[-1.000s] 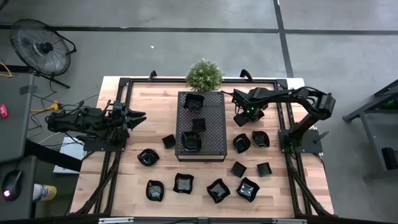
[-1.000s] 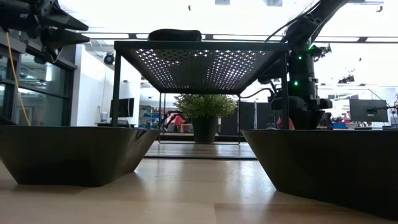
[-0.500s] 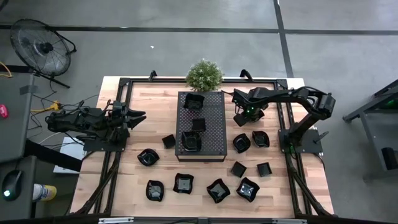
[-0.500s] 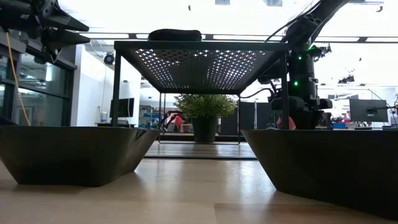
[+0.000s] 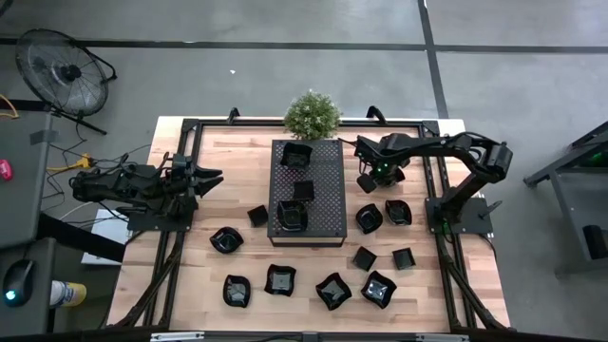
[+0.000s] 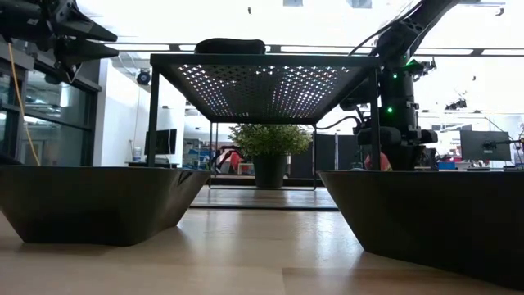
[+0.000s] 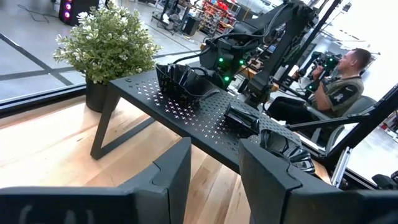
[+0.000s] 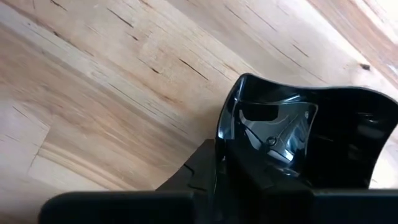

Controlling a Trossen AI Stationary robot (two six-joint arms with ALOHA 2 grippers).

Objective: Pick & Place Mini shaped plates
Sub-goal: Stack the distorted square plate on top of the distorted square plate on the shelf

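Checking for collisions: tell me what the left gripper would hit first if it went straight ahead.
Probably the raised perforated stand. The left gripper, open, points straight at it, with bare table between; the dishes sit on top. Depth is uncertain.

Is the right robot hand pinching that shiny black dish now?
Yes, it looks pinched. In the right wrist view the right gripper has its dark fingers closed over the rim of a glossy black dish on the wooden table.

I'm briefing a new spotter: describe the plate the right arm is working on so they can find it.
Start at the perforated black tray mid-table and look at the bare wood on its right, toward the plant end. The mini plate there lies beyond the two plates beside the tray, and alone has the right gripper at its rim.
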